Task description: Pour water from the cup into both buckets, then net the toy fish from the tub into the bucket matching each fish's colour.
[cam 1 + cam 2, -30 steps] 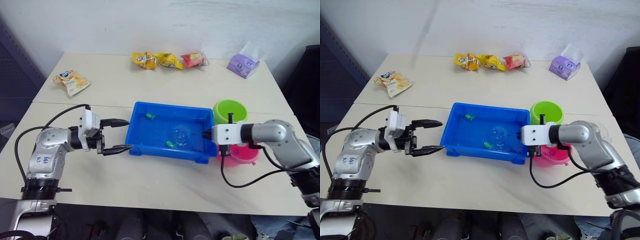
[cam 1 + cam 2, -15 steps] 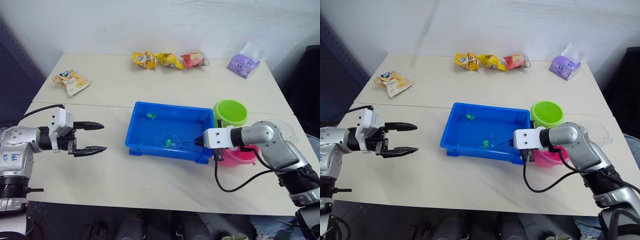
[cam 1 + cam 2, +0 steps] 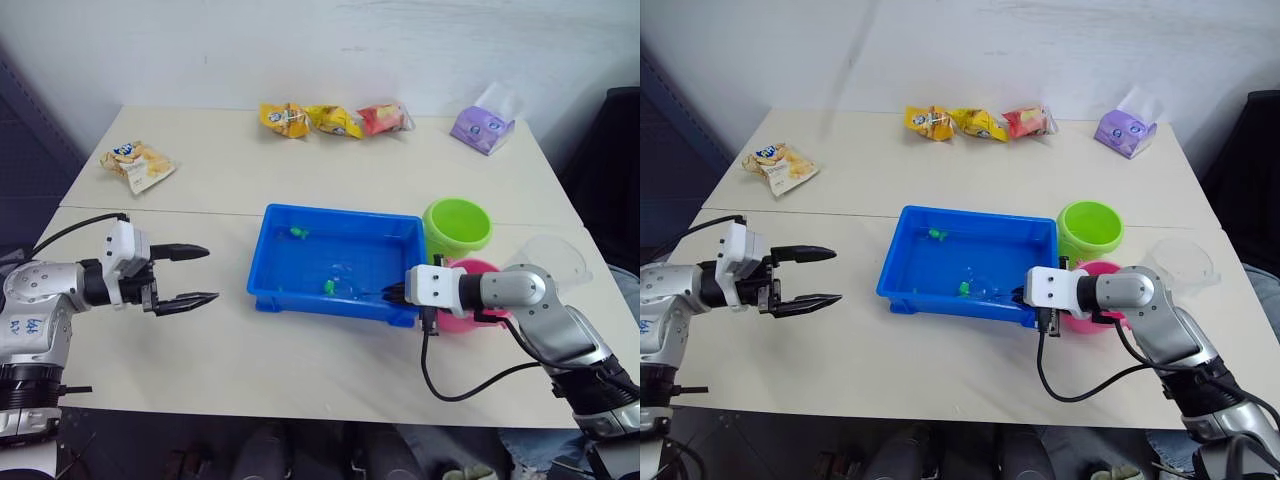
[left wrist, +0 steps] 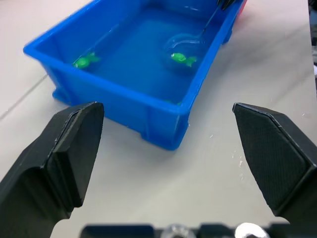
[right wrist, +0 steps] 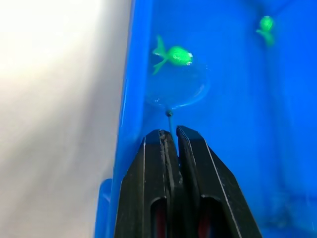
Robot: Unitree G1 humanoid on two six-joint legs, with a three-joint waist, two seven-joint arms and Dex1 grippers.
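One rectangular blue plastic tub [image 3: 340, 262] is seen mid-table, holding two tiny green toy fish [image 4: 182, 58] [image 3: 298, 232]. Two round pails, lime green [image 3: 457, 226] and pink [image 3: 470, 305], are set beside it. The net [image 5: 177, 85] is pinched by the right gripper [image 5: 171, 136]; the left gripper [image 3: 196, 275] is spread wide, empty.

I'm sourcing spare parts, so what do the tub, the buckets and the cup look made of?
Tub: glossy blue moulded plastic, with a rolled rim. Green bucket and pink bucket: smooth, opaque plastic, likely. Cup: clear plastic, probably, since the table shows through it.
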